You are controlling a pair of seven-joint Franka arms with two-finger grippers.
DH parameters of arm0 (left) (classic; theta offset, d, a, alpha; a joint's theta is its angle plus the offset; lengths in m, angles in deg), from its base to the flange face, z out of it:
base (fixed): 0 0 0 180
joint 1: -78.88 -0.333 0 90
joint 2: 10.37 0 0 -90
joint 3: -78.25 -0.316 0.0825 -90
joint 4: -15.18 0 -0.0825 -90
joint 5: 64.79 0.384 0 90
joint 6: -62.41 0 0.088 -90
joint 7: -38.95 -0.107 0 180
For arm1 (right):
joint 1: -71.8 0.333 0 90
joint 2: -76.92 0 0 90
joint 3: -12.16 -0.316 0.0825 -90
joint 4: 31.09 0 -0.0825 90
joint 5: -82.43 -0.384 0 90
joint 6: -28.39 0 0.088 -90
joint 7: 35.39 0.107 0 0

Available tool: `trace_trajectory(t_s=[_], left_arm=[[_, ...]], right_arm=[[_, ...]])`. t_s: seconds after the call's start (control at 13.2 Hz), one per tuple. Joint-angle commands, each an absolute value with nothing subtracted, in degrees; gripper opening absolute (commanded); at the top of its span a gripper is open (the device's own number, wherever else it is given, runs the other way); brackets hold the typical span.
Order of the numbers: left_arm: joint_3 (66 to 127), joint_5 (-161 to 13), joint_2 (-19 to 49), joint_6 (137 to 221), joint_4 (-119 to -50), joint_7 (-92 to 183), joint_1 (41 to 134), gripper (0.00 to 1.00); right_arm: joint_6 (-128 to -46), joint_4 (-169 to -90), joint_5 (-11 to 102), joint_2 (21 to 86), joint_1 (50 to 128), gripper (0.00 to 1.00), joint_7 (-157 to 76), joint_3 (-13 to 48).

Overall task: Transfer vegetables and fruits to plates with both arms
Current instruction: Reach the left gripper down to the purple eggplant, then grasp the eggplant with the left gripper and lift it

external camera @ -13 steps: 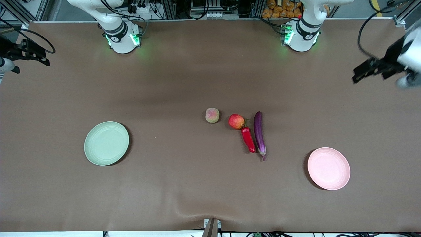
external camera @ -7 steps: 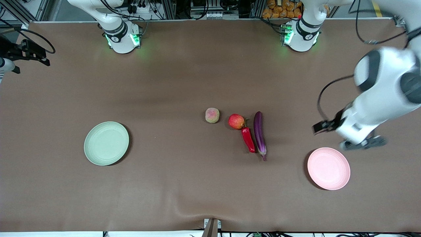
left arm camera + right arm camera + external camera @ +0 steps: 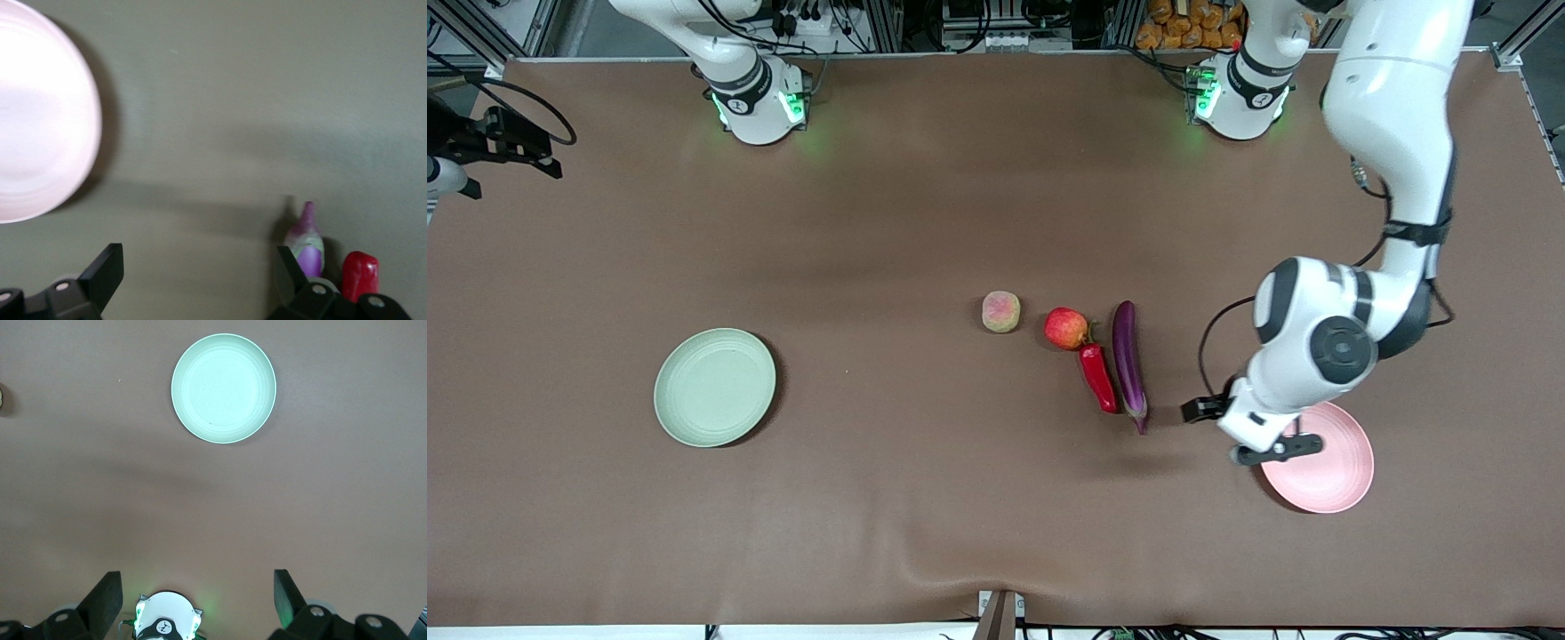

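We see 2 matte round plates, green (image 3: pixel 714 387) and pink (image 3: pixel 1334 476), both bare; glossy eggplant (image 3: pixel 1128 360) on the table; left gripper (image 3: pixel 199 280) and right gripper (image 3: pixel 198 600) both spread wide.

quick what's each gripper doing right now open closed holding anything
Left gripper: open, empty, over the table between the eggplant and the pink plate.
Right gripper: open, empty, waiting high over the table.

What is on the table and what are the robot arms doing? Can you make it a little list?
food: eggplant, chili pepper, apple, yellow-green fruit, all together mid-table
plates: green plate and pink plate, both empty
left gripper: open, over the table between the eggplant and the pink plate
right gripper: open, high above the table, waiting
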State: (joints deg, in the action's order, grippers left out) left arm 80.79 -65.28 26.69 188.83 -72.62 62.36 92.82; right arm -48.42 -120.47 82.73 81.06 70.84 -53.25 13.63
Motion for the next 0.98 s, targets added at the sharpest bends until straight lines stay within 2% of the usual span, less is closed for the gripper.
trace_trajectory(t_s=[0.0,0.3,0.61,0.91], left_arm=[[80.3,-65.5,27.8,189.4,-72.4,68.3,96.1,1.0],[80.3,-65.3,28.1,189.7,-74.7,74.6,99.1,1.0],[80.3,-65.5,30.1,197.9,-78.0,77.8,101.6,1.0],[80.3,-65.2,29.5,199.3,-81.2,78.5,101.9,1.0]], right_arm=[[-48.3,-121.1,82.9,81.9,70.6,1.0,-53.1,13.4],[-48.3,-121.1,82.8,81.9,70.8,1.0,-53.1,13.4],[-47.7,-121.0,82.8,81.9,71.0,1.0,-53.1,13.3],[-48.9,-120.5,82.7,81.8,72.1,1.0,-53.1,13.3]])
